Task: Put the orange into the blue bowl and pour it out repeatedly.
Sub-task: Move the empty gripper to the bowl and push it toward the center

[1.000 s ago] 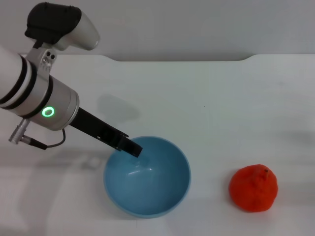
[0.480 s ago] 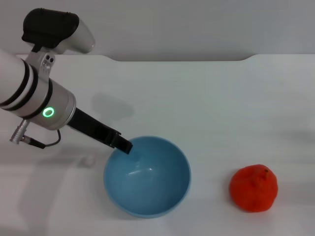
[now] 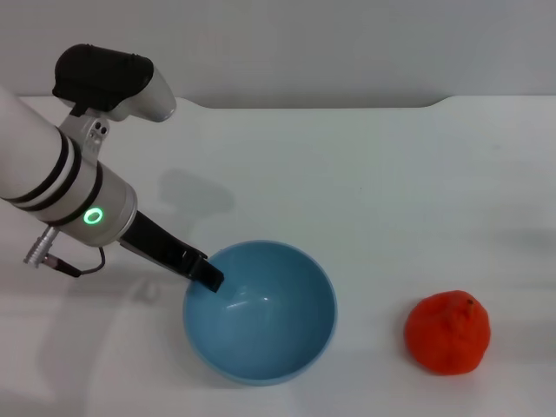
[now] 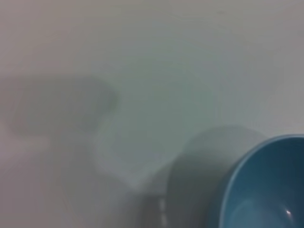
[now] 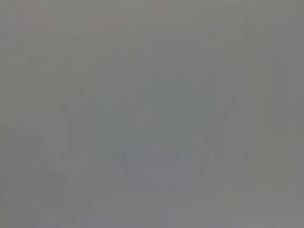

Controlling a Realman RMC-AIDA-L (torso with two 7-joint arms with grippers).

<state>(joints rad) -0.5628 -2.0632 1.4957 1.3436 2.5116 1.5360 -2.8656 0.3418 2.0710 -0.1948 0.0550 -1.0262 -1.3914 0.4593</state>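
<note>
The blue bowl [image 3: 261, 317] stands upright and empty near the table's front edge, a little left of centre. The orange [image 3: 447, 333] lies on the table to the bowl's right, about half a bowl's width away and touching nothing. My left gripper [image 3: 207, 278] reaches down from the left, its dark tip just inside the bowl's left rim. The left wrist view shows part of the blue bowl [image 4: 266, 190] with bare table beside it. My right gripper is out of view, and its wrist view shows only plain grey.
The white table [image 3: 365, 191] stretches back to a grey wall. My left arm's silver wrist [image 3: 82, 195], with its green light, hangs over the table's left side.
My left gripper has drawn back to the left, but its tip is still just inside the bowl's rim. The bowl and the orange have stayed where they were.
</note>
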